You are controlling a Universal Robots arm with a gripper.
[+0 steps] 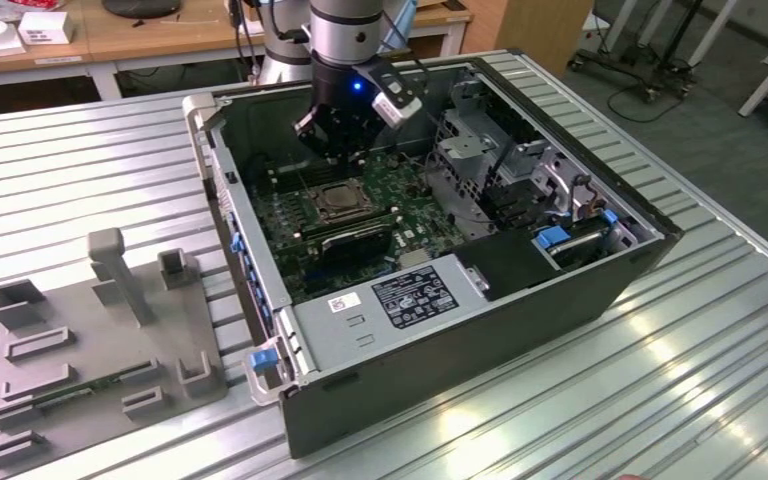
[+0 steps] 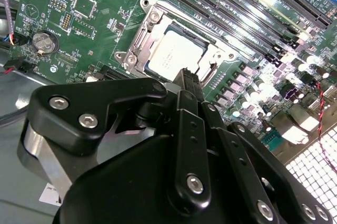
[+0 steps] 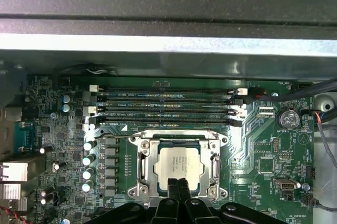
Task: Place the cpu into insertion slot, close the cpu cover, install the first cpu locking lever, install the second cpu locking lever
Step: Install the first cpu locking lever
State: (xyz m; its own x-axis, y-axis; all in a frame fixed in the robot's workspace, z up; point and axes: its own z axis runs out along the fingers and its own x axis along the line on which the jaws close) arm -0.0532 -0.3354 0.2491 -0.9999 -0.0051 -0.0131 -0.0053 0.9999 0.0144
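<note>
Cpu (image 3: 178,163): seated in insertion slot (image 3: 138,187).
Cpu cover (image 3: 179,142): apparently down.
Locking levers (image 3: 158,136): latching unclear.
Tool (image 3: 177,186): narrow, fingertips together, empty, poised over cpu.

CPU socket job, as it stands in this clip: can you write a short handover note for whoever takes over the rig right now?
Gripper: shut, holding nothing, fingertips over one edge of the cpu; contact unclear.
Cpu: seated in the insertion slot, inside the open computer case.
Cpu cover: lying down around the cpu.
Done: placement; cover appears closed.
Left: both locking levers; I cannot tell whether either is latched.
</note>
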